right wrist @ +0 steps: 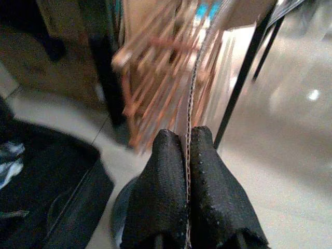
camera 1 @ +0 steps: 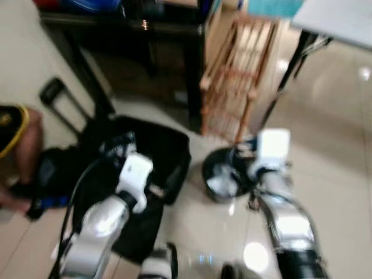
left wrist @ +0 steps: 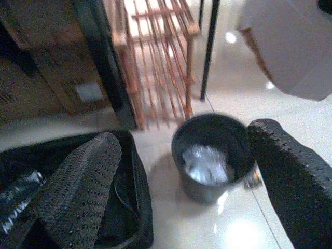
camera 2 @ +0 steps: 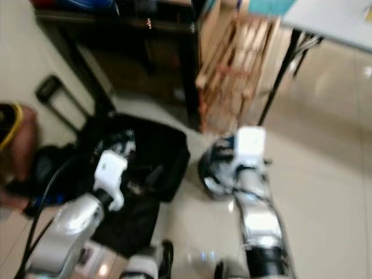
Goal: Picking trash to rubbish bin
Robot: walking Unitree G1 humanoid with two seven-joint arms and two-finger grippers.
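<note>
Stood at mid-frame, lower centre: a black round bin [camera 1: 224, 177] on the pale tiled floor [camera 1: 337, 174], holding crumpled silvery-white trash [left wrist: 205, 163] at its bottom. Lay just left of the bin: an open black suitcase [camera 1: 157, 151] with dark, blurred contents, its pull handle [camera 1: 55, 93] reaching to the upper left. Rose behind the bin, close to its far rim: a wooden rack [camera 1: 232, 81] leaning beside a dark shelf leg [camera 1: 195, 75] and a thin black worktop leg [camera 1: 288, 75]. Left open: bare floor to the right of the bin and in the narrow strip between bin and suitcase.

Hung over the bin's right edge: the right pincer [right wrist: 188, 155], fingers pressed together, with a thin pale strip showing along the seam between them; too blurred to name it. Hovered above the suitcase: the left pincer [left wrist: 181, 176], fingers [left wrist: 78, 187] spread wide apart, gripping nothing.

Sat at the far left edge: part of a person [camera 1: 17, 151].
</note>
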